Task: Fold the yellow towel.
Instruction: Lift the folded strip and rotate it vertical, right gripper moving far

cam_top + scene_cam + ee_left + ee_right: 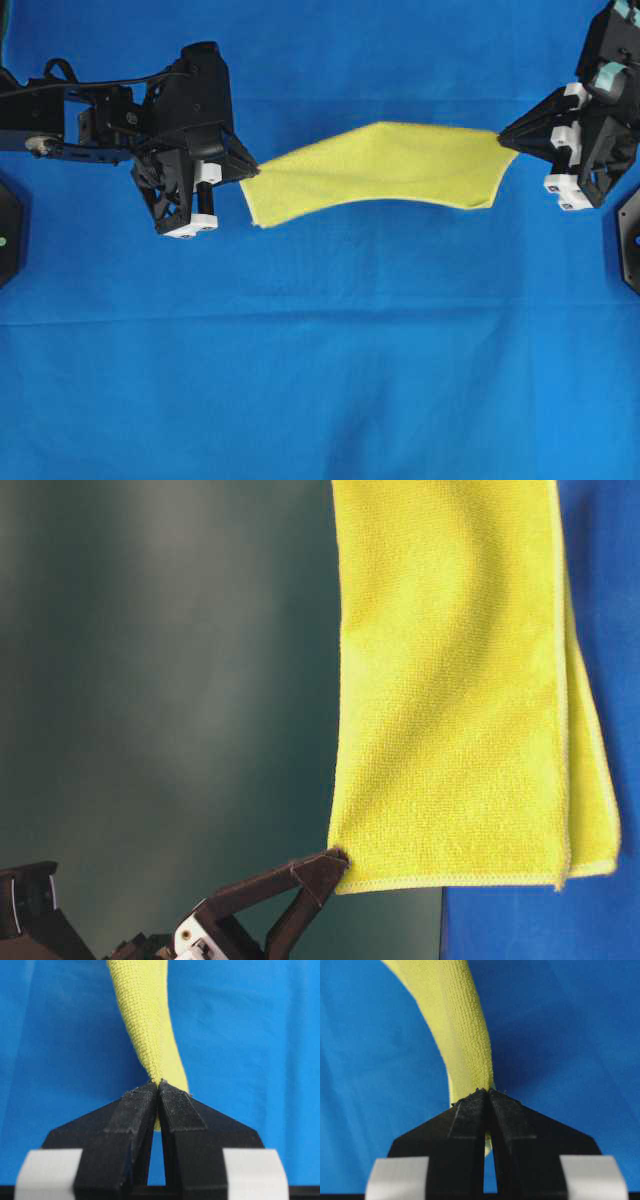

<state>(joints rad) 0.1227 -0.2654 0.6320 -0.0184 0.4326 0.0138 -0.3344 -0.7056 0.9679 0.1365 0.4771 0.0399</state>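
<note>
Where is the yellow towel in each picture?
Overhead: the yellow towel stretches across the upper middle, between both pincers.
Table-level: it fills the upper right.
Left wrist: top centre, running down into the shut left pincer.
Right wrist: top centre-left.
Shared landmark: the blue cloth.

Black angular arms (120, 115) with white gripper blocks.
</note>
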